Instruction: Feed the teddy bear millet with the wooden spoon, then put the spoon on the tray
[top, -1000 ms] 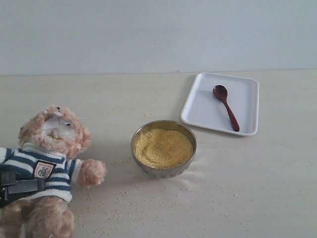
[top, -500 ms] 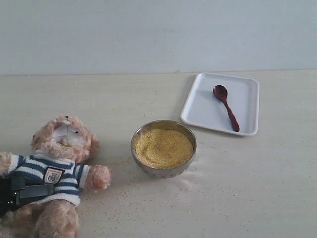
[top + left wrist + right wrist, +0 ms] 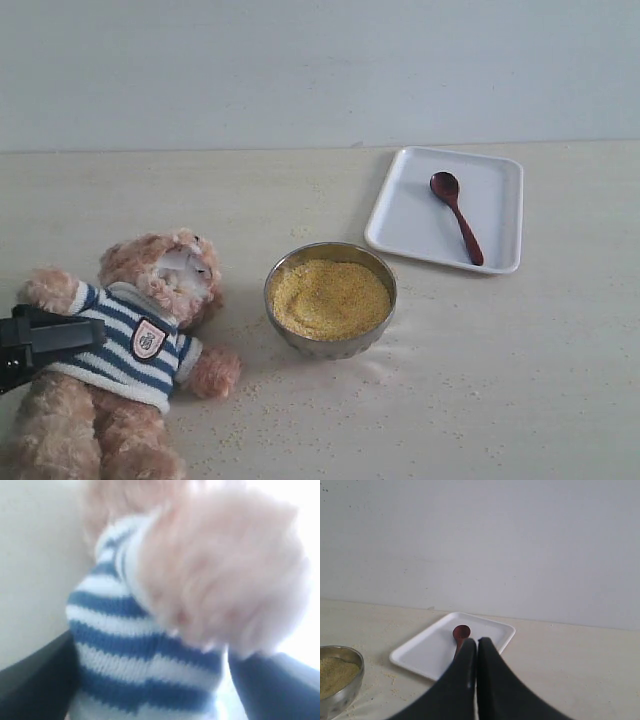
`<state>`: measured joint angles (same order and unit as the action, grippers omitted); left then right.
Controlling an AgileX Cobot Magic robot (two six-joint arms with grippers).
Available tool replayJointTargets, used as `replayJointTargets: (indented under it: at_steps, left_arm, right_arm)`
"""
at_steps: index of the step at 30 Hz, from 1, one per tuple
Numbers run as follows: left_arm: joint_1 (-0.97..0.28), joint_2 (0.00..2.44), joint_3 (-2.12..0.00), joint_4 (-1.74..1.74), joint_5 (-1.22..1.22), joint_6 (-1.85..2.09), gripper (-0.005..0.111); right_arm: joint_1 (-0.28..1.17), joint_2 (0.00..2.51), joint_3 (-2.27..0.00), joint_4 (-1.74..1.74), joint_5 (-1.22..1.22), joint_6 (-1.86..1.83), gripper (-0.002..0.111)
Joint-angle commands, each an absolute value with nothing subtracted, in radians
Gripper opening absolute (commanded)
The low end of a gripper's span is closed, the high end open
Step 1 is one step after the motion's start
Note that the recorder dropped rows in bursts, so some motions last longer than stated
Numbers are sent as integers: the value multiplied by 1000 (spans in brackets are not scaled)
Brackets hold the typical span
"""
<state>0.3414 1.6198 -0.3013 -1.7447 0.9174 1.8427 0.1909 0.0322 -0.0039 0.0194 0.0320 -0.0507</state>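
Observation:
The teddy bear (image 3: 140,350) lies tilted on the table at the left, its head toward the metal bowl (image 3: 330,348) heaped with yellow millet (image 3: 330,297). My left gripper (image 3: 50,335) is at the bear's side. In the left wrist view its dark fingers (image 3: 35,680) stand wide either side of the striped sweater (image 3: 130,670), with a bright gap at one side. The wooden spoon (image 3: 458,217) lies on the white tray (image 3: 410,215) at the back right. My right gripper (image 3: 477,641) is shut and empty, short of the tray (image 3: 425,652) and spoon (image 3: 461,631).
Stray grains are scattered on the table around the bowl and in front of the bear. A pale wall rises behind the table's far edge. The bowl (image 3: 340,695) shows at the edge of the right wrist view.
The bear has swung round and tipped toward the bowl, head now lower and nearer it. The left gripper's fingers have spread apart around its body. The spoon, tray and bowl have not moved.

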Motion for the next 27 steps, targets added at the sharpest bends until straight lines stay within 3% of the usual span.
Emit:
replayJointTargets:
  at_steps: [1, 5, 7, 17, 20, 27]
  left_arm:
    - [400, 1474, -304, -1685, 929, 1724, 74]
    - [430, 1332, -304, -1618, 923, 1602, 74]
    - [454, 1257, -304, -1569, 923, 1542, 68]
    - [516, 919, -304, -1505, 983, 1382, 23]
    - [516, 731, -304, -1479, 1005, 1308, 5]
    - [516, 581, -304, -1486, 1165, 1243, 5]
  right_arm:
    - [188, 32, 0, 22, 32, -51, 0]
    - [188, 32, 0, 22, 32, -51, 0]
    - [188, 32, 0, 22, 32, -51, 0]
    - [188, 32, 0, 22, 32, -51, 0]
    - [188, 23, 0, 22, 32, -51, 0]
    - [192, 0, 0, 22, 30, -51, 0]
